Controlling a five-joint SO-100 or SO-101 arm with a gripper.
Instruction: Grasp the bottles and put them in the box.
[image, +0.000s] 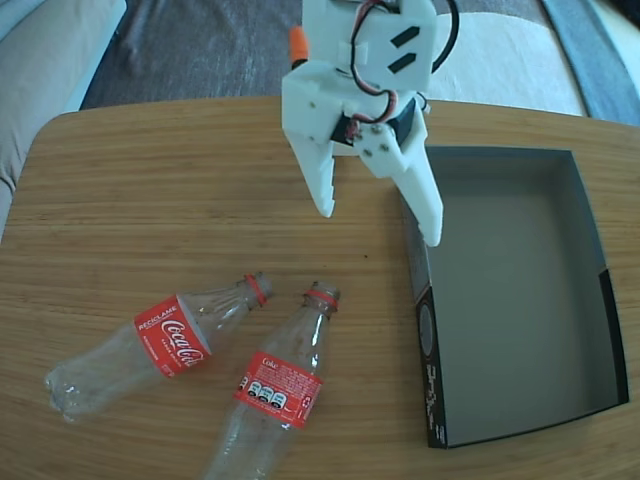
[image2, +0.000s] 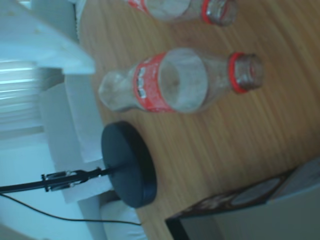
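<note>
Two clear Coca-Cola bottles lie on their sides on the wooden table in the fixed view, necks pointing up-right: the left bottle (image: 150, 345) and the right bottle (image: 272, 395), close together but apart. The wrist view shows one bottle (image2: 175, 80) in full and the other bottle (image2: 182, 7) cut by the top edge. The box (image: 510, 300), grey inside with black sides, stands empty at the right; its corner (image2: 250, 215) shows in the wrist view. My white gripper (image: 379, 226) hangs open above the table beside the box's left wall, well above the bottles and holding nothing.
A black round stand base (image2: 130, 165) with a thin rod and cable sits on the table near the bottles' bottoms in the wrist view. The wooden table (image: 150, 190) has a rounded far-left corner; grey fabric lies beyond its far edge.
</note>
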